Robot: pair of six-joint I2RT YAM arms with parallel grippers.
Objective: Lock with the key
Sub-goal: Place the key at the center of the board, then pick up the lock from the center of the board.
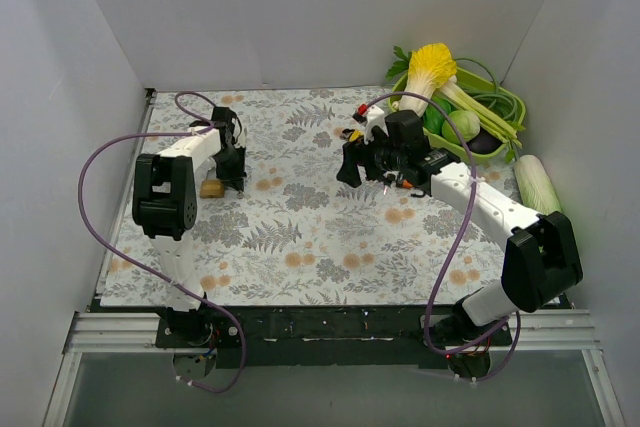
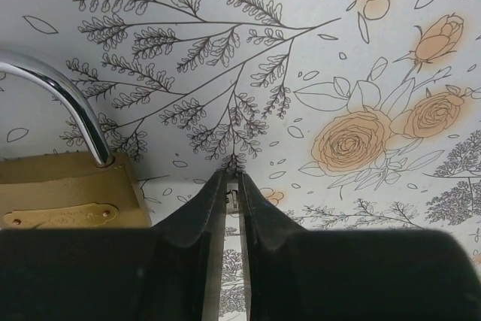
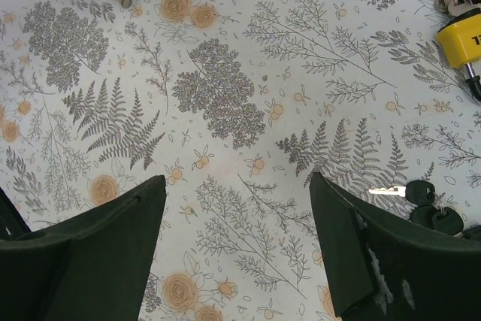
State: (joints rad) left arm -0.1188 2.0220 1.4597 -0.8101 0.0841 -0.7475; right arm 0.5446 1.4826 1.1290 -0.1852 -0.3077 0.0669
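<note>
Brass padlock (image 1: 211, 188) is seen in the top view lying on the floral tablecloth (image 1: 300, 237), on the left side and just beside the left gripper (image 1: 232, 175). The left arm is bent over it from the near edge. The right gripper (image 1: 352, 169) is held above the middle of the cloth, well apart from the padlock. A green basket (image 1: 503, 107) of vegetables is set at the far right corner, with a napa cabbage (image 1: 431, 69) propped at its rim. Small objects just behind the right gripper are too small to be told apart here.

In the left wrist view, the brass padlock is found at the lower left, its silver shackle (image 2: 71, 103) arched upward with one leg seated in the body. The left gripper's fingers (image 2: 195, 216) are drawn together to a narrow slit and something small and metallic shows between their tips. The padlock is just to the left of them; whether it is touched cannot be told.

In the right wrist view, the right gripper's fingers (image 3: 113, 238) are spread wide and nothing is held. A key (image 3: 397, 191) with a silver blade and black head is laid on the cloth just beside the right-hand finger. A yellow padlock (image 3: 458, 39) is placed at the upper right edge.
</note>
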